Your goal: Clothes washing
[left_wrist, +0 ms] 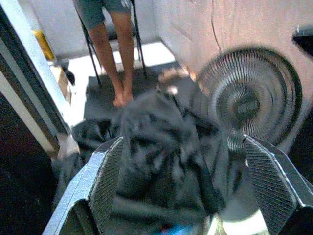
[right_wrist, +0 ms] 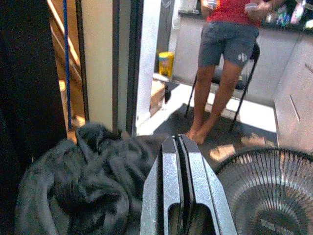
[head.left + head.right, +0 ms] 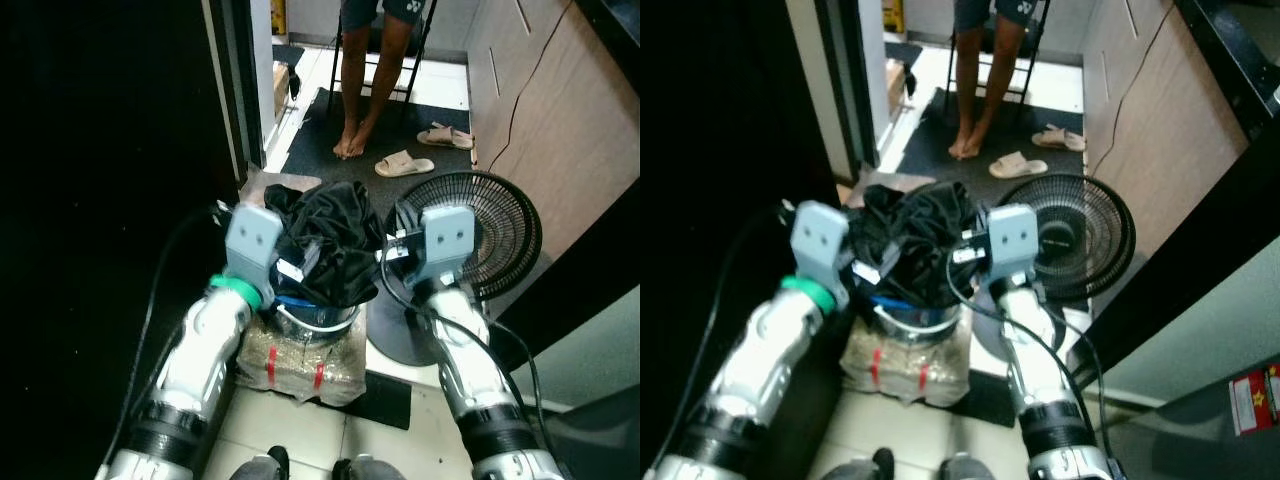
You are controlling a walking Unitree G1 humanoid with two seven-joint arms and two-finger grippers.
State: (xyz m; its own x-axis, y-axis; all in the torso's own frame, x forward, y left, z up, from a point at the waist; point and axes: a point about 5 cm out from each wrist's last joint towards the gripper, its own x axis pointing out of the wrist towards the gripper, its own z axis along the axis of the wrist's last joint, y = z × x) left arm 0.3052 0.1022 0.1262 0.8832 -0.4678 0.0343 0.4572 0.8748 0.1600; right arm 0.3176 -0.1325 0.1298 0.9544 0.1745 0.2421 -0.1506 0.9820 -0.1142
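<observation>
Left wrist view has the left hand (image 1: 183,188) spread wide over the heap of dark clothes (image 3: 325,245), which spills out of a plastic bucket (image 3: 315,320) just ahead of both arms. The right hand (image 2: 178,186) is pressed closed, empty, beside the heap. A careless pull could drag the bucket off the bubble-wrapped box under it, or snag the floor fan (image 3: 480,235) close alongside.

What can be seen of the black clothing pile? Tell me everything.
The black clothing is a crumpled heap of dark, slightly glossy fabric heaped over a plastic bucket, spilling past its rim. The left end effector, fingers spread wide, is right at the heap; the right end effector is shut beside it. A black fan stands alongside.
</observation>
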